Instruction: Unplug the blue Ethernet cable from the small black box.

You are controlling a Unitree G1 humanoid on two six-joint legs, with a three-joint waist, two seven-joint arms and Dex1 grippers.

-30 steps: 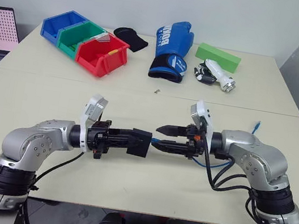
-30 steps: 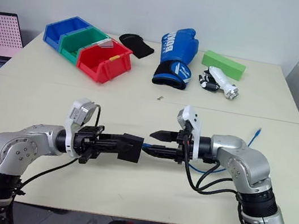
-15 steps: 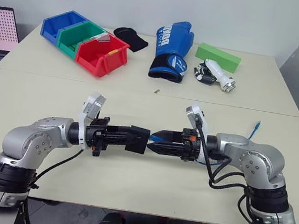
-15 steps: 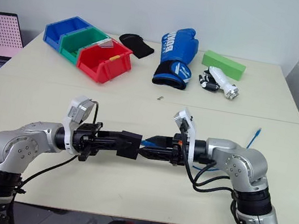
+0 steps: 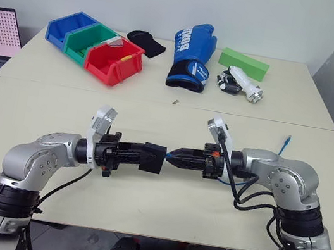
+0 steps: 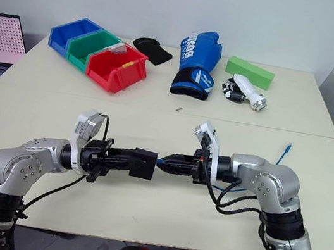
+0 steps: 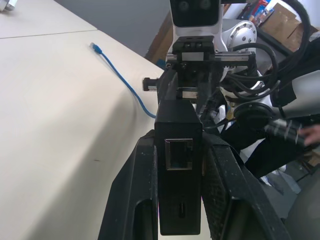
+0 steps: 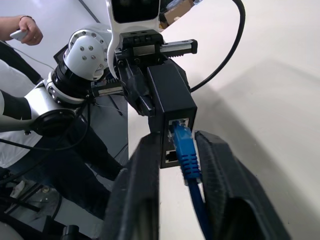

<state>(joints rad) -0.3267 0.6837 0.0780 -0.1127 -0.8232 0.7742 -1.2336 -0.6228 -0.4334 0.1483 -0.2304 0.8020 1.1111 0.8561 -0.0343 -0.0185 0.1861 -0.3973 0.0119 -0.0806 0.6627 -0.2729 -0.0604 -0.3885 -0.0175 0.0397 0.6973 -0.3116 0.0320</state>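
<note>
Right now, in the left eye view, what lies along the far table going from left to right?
Blue plastic bin → green plastic bin → red plastic bin → floppy black fabric piece → blue boxing glove → white-and-black handheld tool, with the green rectangular block behind it.

Your left hand [image 5: 149, 156] points level toward the right, fingers clamped on the small black box [image 5: 155, 158]. Your right hand [image 5: 177, 157] points left at it, fingers pinched together on the blue Ethernet cable [image 8: 186, 150] plug.

Small black box [image 5: 154, 158] between left hand [image 5: 148, 158] and right hand [image 5: 176, 157]
</note>
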